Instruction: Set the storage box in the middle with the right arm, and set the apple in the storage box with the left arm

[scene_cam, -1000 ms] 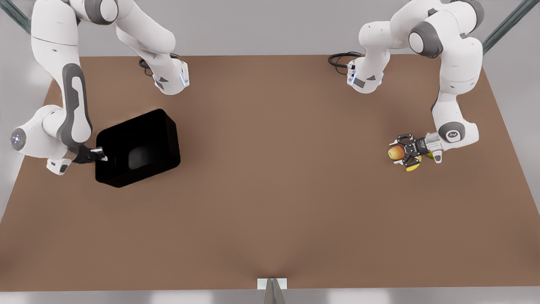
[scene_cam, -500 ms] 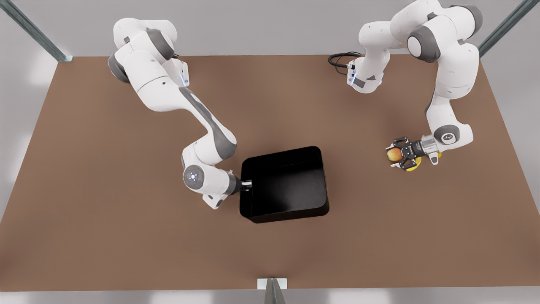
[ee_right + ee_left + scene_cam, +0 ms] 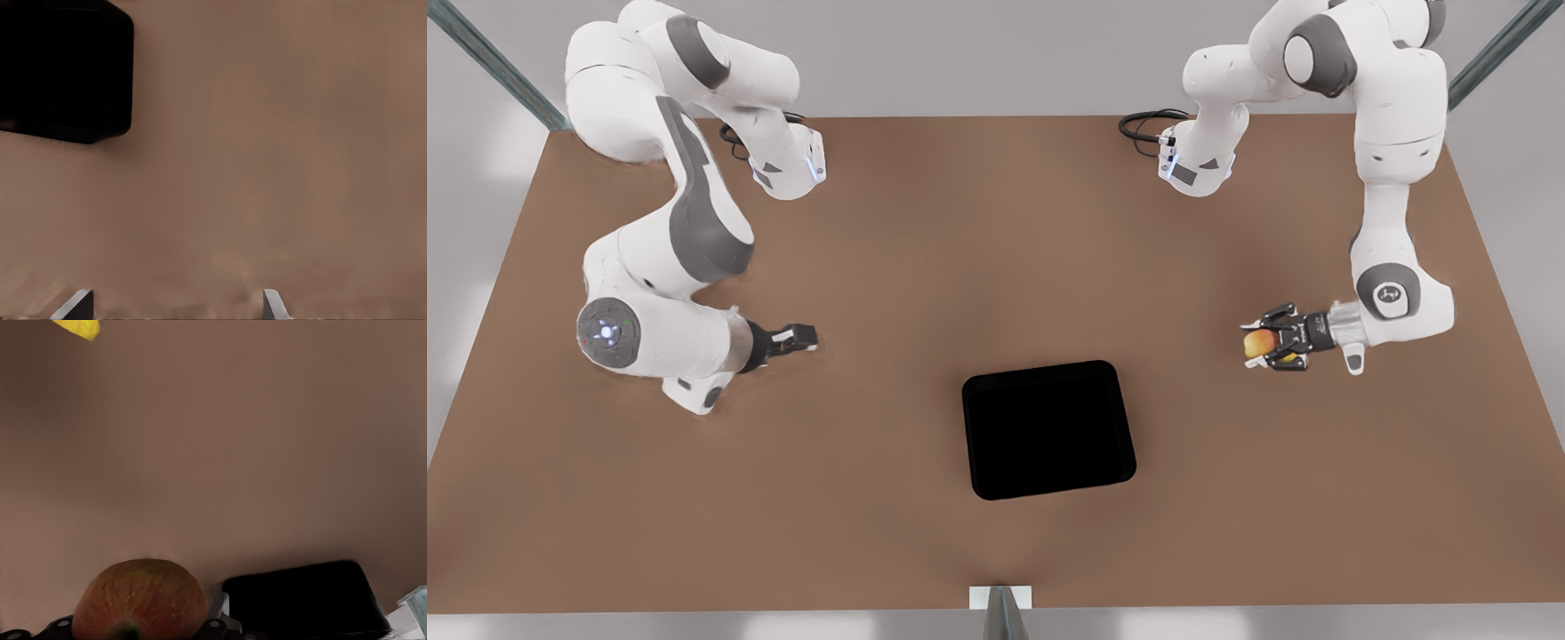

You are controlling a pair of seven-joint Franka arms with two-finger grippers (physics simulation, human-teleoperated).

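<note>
The storage box (image 3: 1048, 429) sits low in the centre of the front view, flat on the table (image 3: 996, 267), its long side running roughly across the frame, nothing inside it.

Farther back at the right edge, the left gripper (image 3: 1263, 338) has its fingers closed around the apple (image 3: 1258, 343). The left wrist view shows the apple (image 3: 139, 600) seated between the fingers and the storage box (image 3: 307, 597) off beyond it. The box therefore lies toward the lower left of the apple in the front view, well apart, and the carry must run that way.

At the left of the frame the right gripper (image 3: 800, 337) is clear of the box with fingers spread and empty, the fingertips (image 3: 79, 305) standing apart in its wrist view; this arm waits.
</note>
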